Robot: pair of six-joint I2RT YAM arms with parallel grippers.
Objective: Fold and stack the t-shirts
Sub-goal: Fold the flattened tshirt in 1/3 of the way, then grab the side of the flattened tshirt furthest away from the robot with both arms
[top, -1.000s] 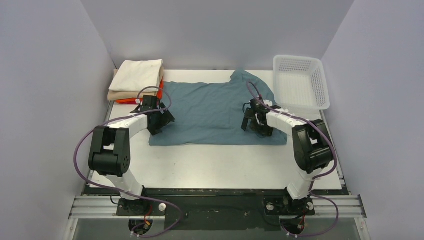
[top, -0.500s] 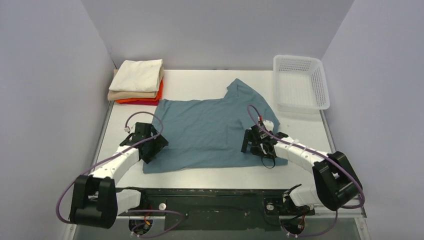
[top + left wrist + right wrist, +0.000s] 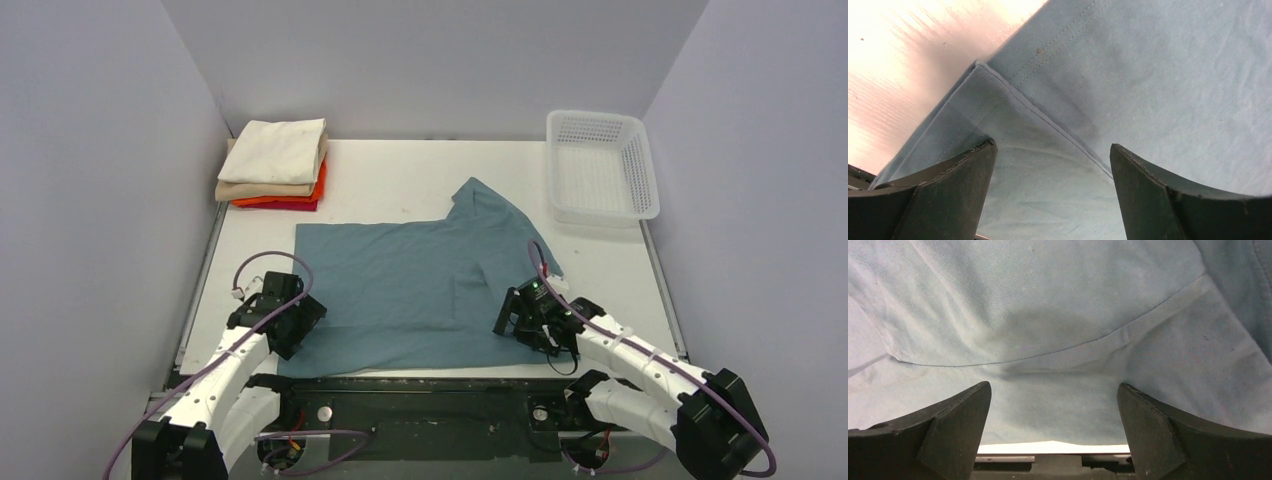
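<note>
Progress: stack (image 3: 275,165) of folded t-shirts (cream on top, then tan, orange, red) sits at far-left corner of table (image 3: 400,175); teal-blue shirt (image 3: 400,290) lies partly folded at near edge, left gripper (image 3: 1052,145) and right gripper (image 3: 1053,385) jaws apart over its hem, rest of folding pending.

Teal t-shirt (image 3: 420,290) corner at 7 o'clock in view just in front of left gripper, the one at 5 o'clock hidden under right gripper (image 3: 518,320); red t-shirt (image 3: 290,206) mostly buried.

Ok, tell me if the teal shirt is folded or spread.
Partly folded: the shirt lies flat in the top view, its near side laid over its body.
</note>
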